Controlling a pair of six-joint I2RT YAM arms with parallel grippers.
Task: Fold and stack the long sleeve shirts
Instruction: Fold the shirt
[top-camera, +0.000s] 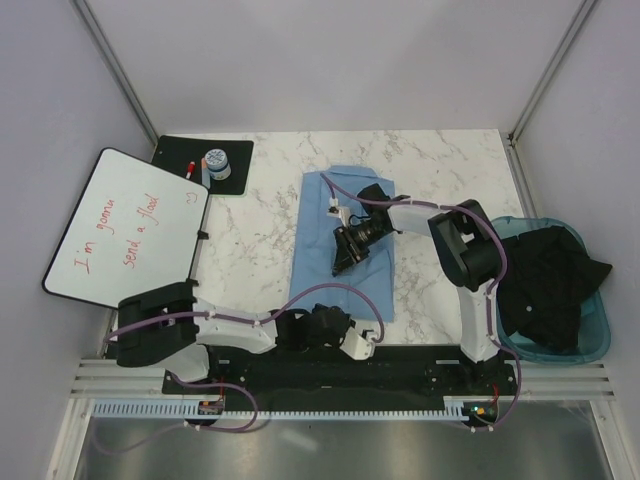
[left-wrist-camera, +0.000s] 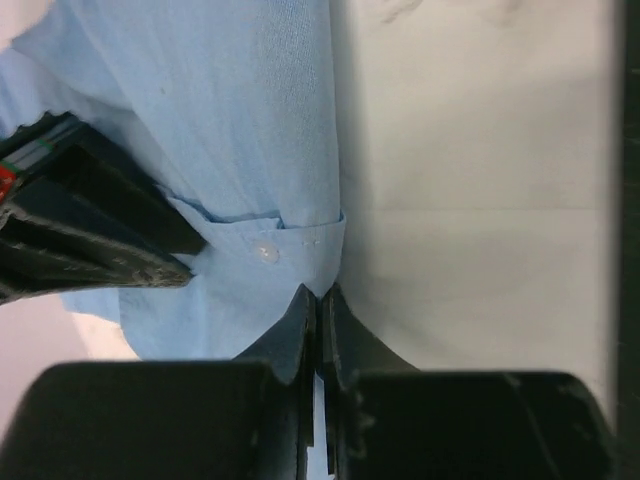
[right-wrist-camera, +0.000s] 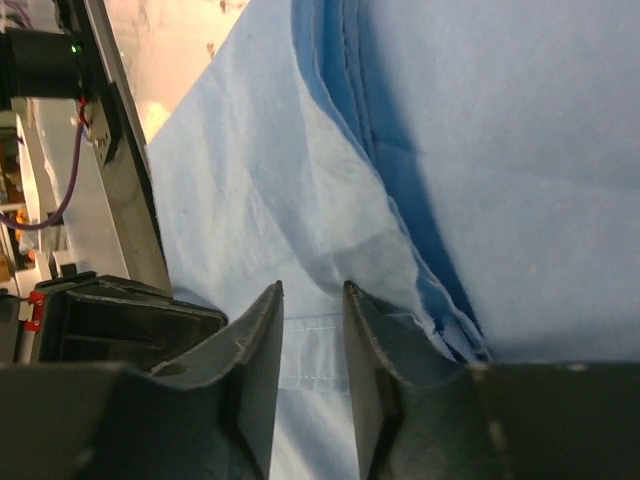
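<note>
A light-blue long sleeve shirt (top-camera: 320, 250) lies flat on the marble table (top-camera: 250, 230), roughly in the middle. My left gripper (top-camera: 325, 325) sits low at the shirt's near edge. In the left wrist view this gripper (left-wrist-camera: 318, 292) is shut, pinching the corner of a buttoned cuff (left-wrist-camera: 265, 253) of the shirt (left-wrist-camera: 230, 120). My right gripper (top-camera: 342, 262) hovers over the shirt's centre. In the right wrist view it (right-wrist-camera: 312, 290) is open, its fingers straddling a stitched hem beside a folded edge of the shirt (right-wrist-camera: 520, 150).
A whiteboard (top-camera: 125, 230) with red writing leans at the left. A black mat (top-camera: 180, 150) with a small cup (top-camera: 216, 165) is at the back left. A blue bin (top-camera: 600, 330) holding dark clothes (top-camera: 550, 280) stands at the right edge.
</note>
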